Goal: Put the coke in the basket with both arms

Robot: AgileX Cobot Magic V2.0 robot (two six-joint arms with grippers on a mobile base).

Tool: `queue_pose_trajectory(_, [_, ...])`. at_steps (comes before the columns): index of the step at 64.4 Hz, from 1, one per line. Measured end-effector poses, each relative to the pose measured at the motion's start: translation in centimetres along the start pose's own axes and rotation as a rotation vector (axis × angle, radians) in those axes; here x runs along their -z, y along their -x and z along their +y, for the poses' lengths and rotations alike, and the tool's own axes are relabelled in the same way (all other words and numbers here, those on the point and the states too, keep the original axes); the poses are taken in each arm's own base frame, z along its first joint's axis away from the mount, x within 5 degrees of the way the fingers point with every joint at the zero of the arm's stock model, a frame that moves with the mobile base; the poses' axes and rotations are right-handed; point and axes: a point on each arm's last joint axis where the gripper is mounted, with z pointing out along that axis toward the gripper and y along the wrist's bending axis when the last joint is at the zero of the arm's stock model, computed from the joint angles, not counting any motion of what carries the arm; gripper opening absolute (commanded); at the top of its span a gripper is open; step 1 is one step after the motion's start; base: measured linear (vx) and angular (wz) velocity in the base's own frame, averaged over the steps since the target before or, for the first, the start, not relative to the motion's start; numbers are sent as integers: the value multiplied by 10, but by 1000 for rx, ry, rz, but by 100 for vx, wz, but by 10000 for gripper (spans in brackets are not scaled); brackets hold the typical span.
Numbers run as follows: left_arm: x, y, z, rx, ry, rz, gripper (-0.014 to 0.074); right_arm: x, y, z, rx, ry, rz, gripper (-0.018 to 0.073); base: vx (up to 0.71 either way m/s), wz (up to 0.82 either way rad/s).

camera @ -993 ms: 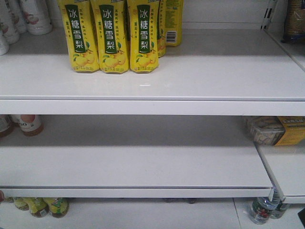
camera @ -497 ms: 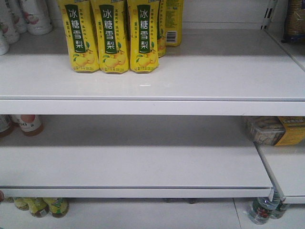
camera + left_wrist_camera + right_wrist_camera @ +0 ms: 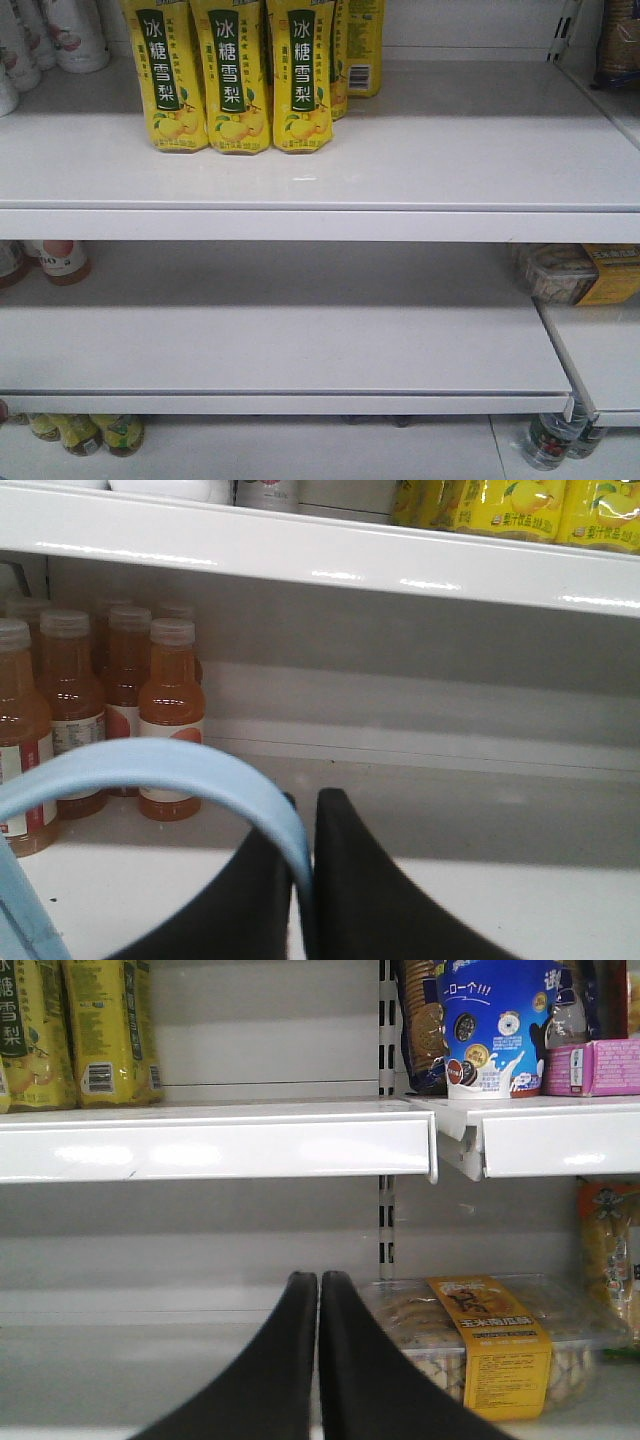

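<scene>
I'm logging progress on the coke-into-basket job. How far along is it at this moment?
Early stage. In hand: the left gripper is shut on the blue basket handle. The right gripper is shut and holds nothing, facing a box of snacks. Left: no coke shows in any view, just other goods such as yellow drink bottles and orange juice bottles, so picking and placing remain.

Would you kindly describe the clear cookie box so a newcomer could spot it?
On the lower shelf, right of the right gripper, lies the clear cookie box. Unlike the blue tub above, it is flat and transparent, with an orange label band.
</scene>
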Motion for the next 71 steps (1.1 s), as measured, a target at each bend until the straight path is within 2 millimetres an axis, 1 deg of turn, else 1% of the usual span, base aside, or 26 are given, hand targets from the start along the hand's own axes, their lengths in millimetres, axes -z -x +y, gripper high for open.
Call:
queue_pose_trajectory(15, [0,0,0,0,0,0,-6,0,0,0,-37,0,0,-5,0,0])
queue_pose_trajectory(71, [0,0,0,0,0,0,-6,0,0,0,-36,0,-1,-5,0,0])
